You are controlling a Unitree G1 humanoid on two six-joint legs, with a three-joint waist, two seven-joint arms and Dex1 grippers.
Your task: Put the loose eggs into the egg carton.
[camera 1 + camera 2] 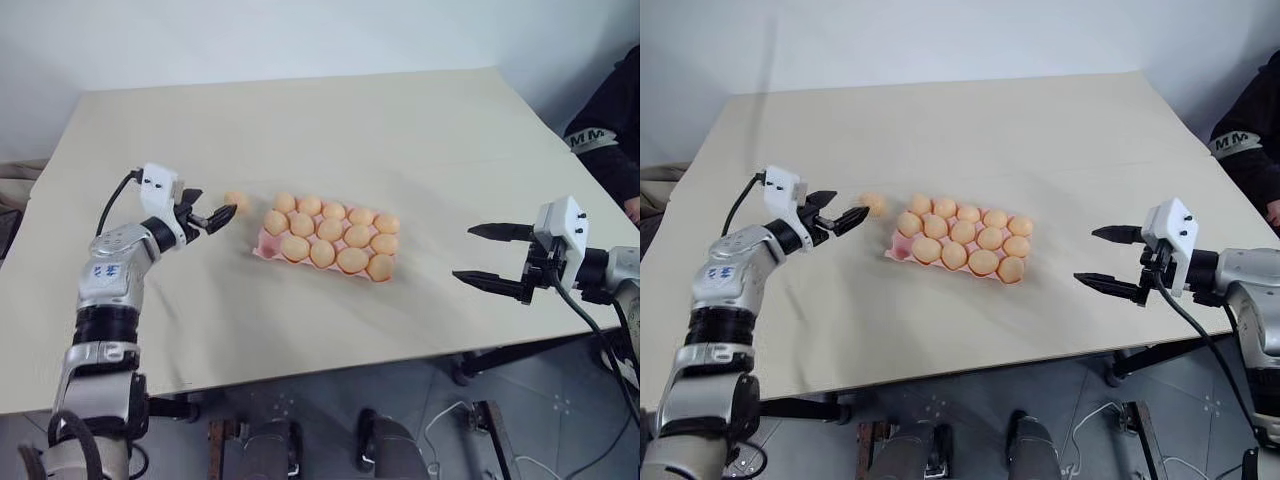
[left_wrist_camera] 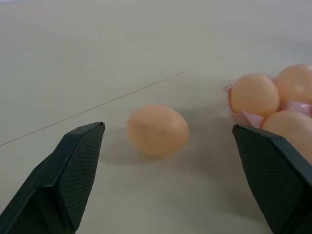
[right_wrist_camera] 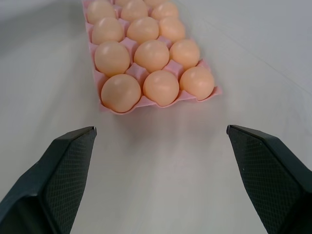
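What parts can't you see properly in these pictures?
- Egg carton: an empty cup shows at the near left corner; from the head views the eggs hide the other cups.
- Egg carton's far end in the right wrist view: cut off by the picture's edge.
- Loose egg: its underside is hidden against the table.
- Person: cut off by the picture's edge.

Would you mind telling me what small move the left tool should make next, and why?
Probably ease the left tool a little further forward, then close. Its fingers stand open and the loose egg lies on the table just ahead of the gap between them, not yet between the tips. The egg sits apart from the carton, so there looks to be room for the finger on that side.
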